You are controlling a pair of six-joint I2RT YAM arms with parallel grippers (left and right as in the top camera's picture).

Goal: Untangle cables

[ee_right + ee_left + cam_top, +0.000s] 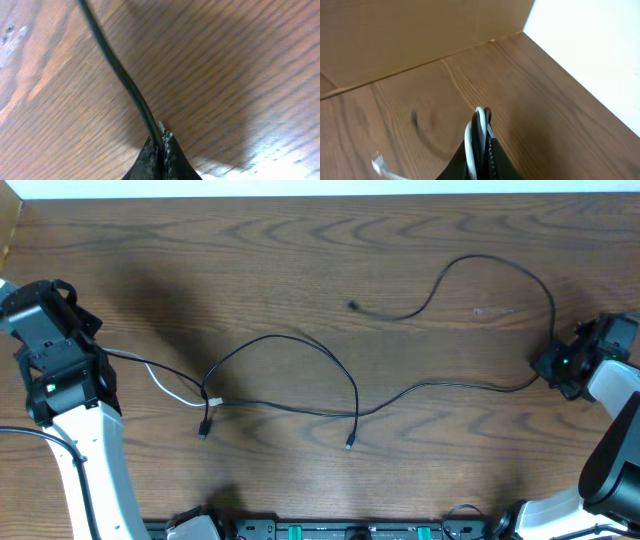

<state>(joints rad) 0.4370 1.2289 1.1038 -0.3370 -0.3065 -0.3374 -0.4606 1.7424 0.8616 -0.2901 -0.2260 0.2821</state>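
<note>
Pinches white cable (468,145) tight in left gripper (482,113) by worktop's (300,260) left edge, clamps right gripper's (161,131) jaws on black cable (122,75) at right edge. Sprawls in loops across the middle, crossing the white one.

A dark brown wood-grain table (300,260) fills the overhead view, with a faint pale scuff (495,310) on its right part. A thin white strip (320,187) borders its far edge, and a black rail with green fittings (330,531) lies along its near edge. In the left wrist view, a light tan flat panel (395,30) meets the tabletop along a straight seam, beside a plain white surface (590,50).
</note>
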